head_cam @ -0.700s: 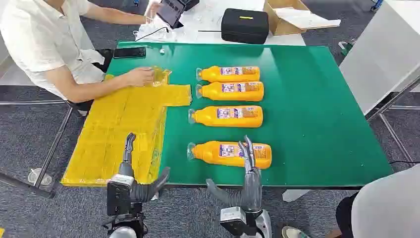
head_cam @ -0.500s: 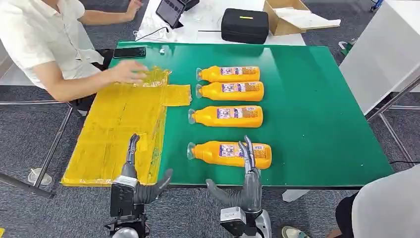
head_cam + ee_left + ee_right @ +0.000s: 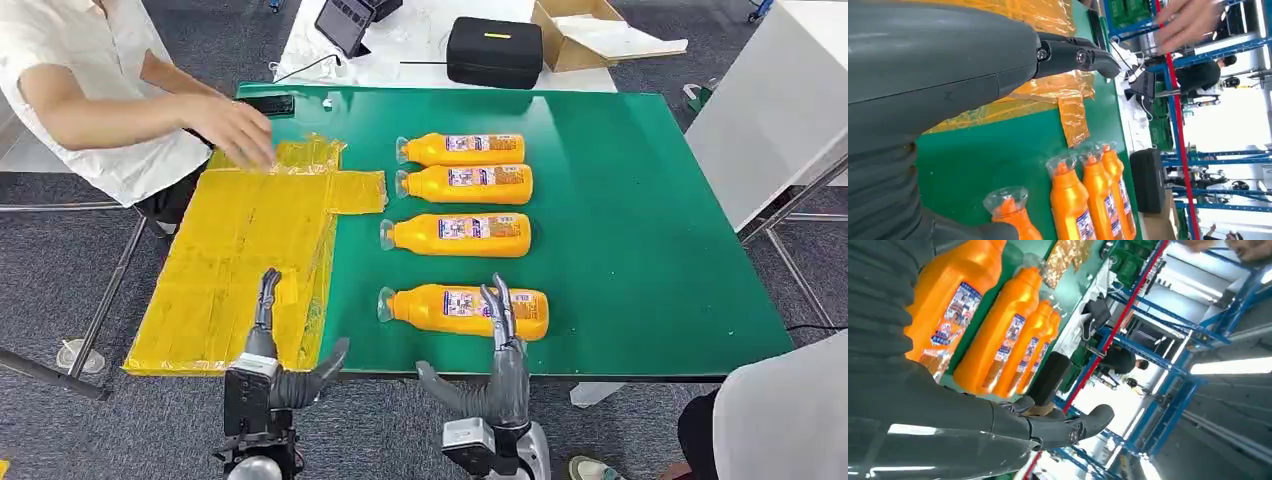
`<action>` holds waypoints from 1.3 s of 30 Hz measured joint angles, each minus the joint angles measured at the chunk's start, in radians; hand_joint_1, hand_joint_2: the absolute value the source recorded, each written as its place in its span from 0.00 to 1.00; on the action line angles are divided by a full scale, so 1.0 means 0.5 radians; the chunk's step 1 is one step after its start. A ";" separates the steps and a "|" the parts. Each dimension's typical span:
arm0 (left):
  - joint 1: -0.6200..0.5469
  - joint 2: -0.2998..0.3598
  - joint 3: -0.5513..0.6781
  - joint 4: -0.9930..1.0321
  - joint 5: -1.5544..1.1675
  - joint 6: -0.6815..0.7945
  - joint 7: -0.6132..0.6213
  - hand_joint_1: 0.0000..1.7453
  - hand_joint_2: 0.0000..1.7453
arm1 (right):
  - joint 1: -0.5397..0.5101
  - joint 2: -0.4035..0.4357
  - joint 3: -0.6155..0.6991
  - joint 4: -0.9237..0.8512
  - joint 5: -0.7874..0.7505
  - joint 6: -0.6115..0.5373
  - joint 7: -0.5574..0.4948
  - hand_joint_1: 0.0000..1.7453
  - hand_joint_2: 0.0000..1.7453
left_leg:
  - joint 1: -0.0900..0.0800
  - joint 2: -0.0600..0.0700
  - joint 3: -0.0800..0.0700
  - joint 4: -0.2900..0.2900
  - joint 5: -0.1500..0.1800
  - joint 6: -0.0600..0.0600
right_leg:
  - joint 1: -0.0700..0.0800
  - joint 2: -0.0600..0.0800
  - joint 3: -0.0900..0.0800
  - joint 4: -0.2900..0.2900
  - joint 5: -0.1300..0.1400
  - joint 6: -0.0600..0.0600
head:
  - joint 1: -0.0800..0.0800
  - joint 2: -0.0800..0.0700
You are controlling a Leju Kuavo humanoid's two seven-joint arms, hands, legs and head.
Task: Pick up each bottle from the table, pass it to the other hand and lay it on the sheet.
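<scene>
Nearest bottle [image 3: 463, 310]: orange, lying on its side on the green surface [image 3: 640, 240] close to the front edge, clear cap toward the sheet, label upward. The right hand [image 3: 497, 365] stands at the surface's front edge, its fingers raised and spread, holding nothing; the fingertips overlap this bottle's base end in the head view, and contact cannot be confirmed. The left hand [image 3: 275, 360] is likewise open and empty, fingers up over the near corner of the yellow sheet [image 3: 240, 260], thumb out toward the bottle.

Step in hand, as judged: first pick-up, none of the bottles yet on the sheet. To do it well, the right hand should close around the bottle's body near its middle, across the long axis, so that one end stays free for the left hand to take at the pass. The round body may roll if nudged sideways, so the fingers should come down from above on both sides. Lift clear before swinging toward the left hand.

Beyond, three further bottles [image 3: 455, 234] [image 3: 464, 184] [image 3: 460, 149] lie parallel in a column, well apart from the nearest one and closer together at the far end. At the sheet's far corner a person's hand [image 3: 235, 128] hovers over the sheet. A black case [image 3: 494, 50] rests on a white table behind.
</scene>
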 measured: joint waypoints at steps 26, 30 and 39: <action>-0.119 -0.108 -0.006 0.102 0.070 -0.102 -0.004 0.00 1.00 | -0.436 -0.505 -0.345 0.546 1.177 0.147 0.743 0.00 1.00 | -0.001 0.000 -0.001 0.001 0.001 0.001 | -0.002 0.000 0.001 0.000 0.002 0.001 | 0.000 0.000; -0.146 -0.119 -0.031 0.121 0.078 -0.086 0.034 0.00 1.00 | -0.500 -0.511 -0.318 0.637 1.150 0.206 0.752 0.00 0.00 | -0.002 -0.001 -0.001 0.001 0.001 0.001 | -0.002 0.000 0.001 0.000 0.002 0.001 | -0.001 0.000; -0.187 -0.129 -0.085 0.146 0.073 -0.068 0.077 0.00 1.00 | -0.606 -0.513 -0.246 0.813 1.102 0.337 0.755 0.00 0.00 | -0.002 -0.001 -0.001 0.001 0.001 0.001 | -0.002 0.000 0.001 0.000 0.002 0.001 | 0.000 0.001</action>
